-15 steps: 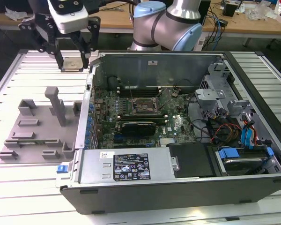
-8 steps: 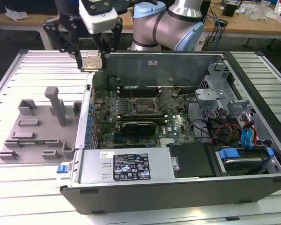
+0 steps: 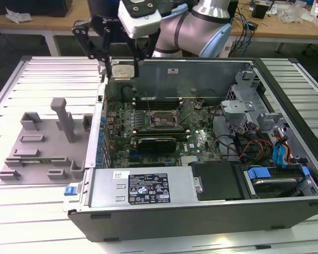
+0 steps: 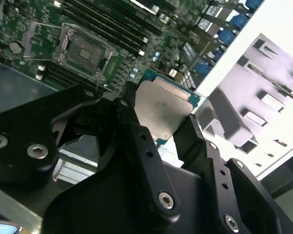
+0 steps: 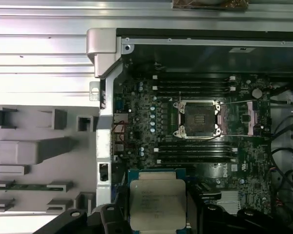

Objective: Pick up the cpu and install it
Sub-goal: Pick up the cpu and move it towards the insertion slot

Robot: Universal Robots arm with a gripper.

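Note:
My gripper [image 3: 122,70] hangs above the far left corner of the open computer case [image 3: 201,211] in the exterior view, shut on the cpu [image 3: 122,69]. The cpu [image 4: 162,112] is a flat square chip with a silvery top and green rim, pinched between two black fingers [image 4: 136,131] in the second wrist view. In the first wrist view the cpu [image 5: 157,204] sits between the fingertips, apart from the motherboard socket [image 5: 198,118]. That socket [image 3: 164,120] lies open on the green board, its metal frame lifted; it is also seen as the socket [image 4: 83,51] in the second wrist view.
A grey plastic fixture [image 3: 42,143] with slots and an upright post lies on the slatted table at the exterior view's left. Inside the case are memory slots [image 5: 195,151], cables [image 3: 249,143], drive bays [image 3: 275,174] and a silver-grey power supply [image 3: 217,182].

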